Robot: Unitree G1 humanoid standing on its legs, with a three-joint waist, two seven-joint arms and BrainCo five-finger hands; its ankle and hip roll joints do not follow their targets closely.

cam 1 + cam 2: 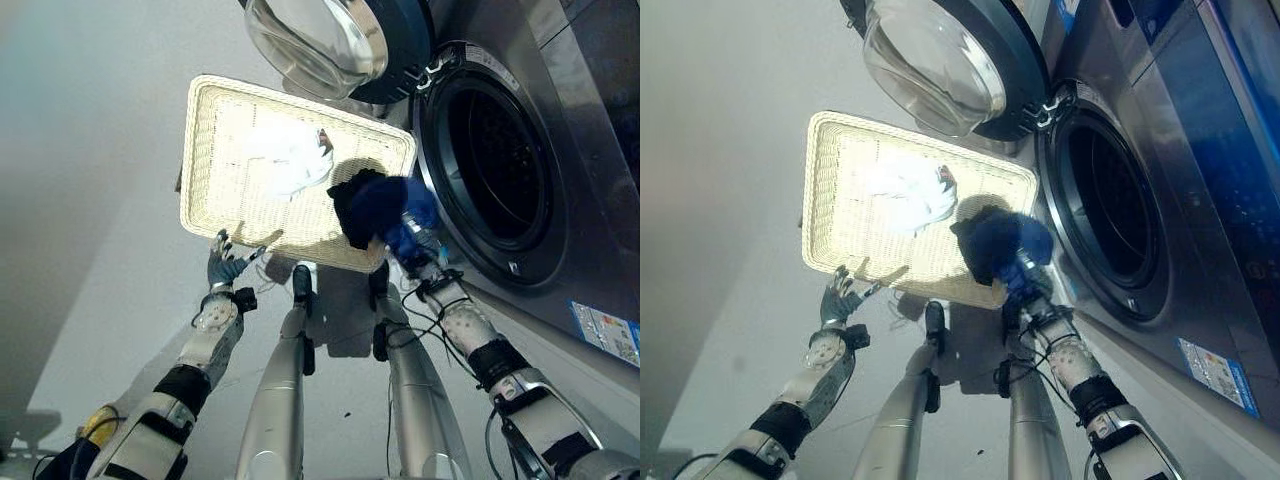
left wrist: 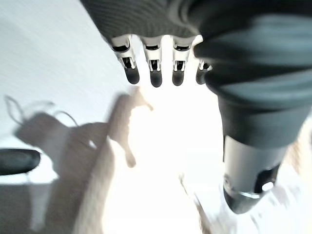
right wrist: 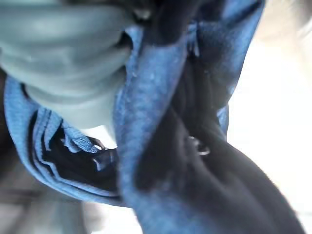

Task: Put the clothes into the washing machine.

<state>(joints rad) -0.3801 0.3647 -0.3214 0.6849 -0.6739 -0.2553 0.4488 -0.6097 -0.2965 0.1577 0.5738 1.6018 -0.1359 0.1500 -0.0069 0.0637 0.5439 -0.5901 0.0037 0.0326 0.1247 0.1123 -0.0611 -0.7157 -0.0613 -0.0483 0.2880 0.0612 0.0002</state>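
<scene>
A pale wicker basket [image 1: 200, 150] lies on the floor in front of the washing machine [image 1: 590, 150]. A white garment [image 1: 292, 160] lies in the basket's middle. My right hand [image 1: 428, 265] is shut on a dark blue garment [image 1: 378, 208], held bunched over the basket's corner nearest the machine. In the right wrist view the blue cloth [image 3: 161, 146] wraps round the hand [image 3: 63, 68]. The drum opening [image 1: 500, 170] is dark, and the round glass door [image 1: 320, 40] stands swung open. My left hand [image 1: 228, 265] hovers open at the basket's near edge, its fingers [image 2: 153, 73] straight.
The machine's steel front [image 1: 1200, 200] runs along the right side. Its open door [image 1: 935, 60] hangs over the basket's far edge. Grey floor [image 1: 90, 200] stretches to the left of the basket.
</scene>
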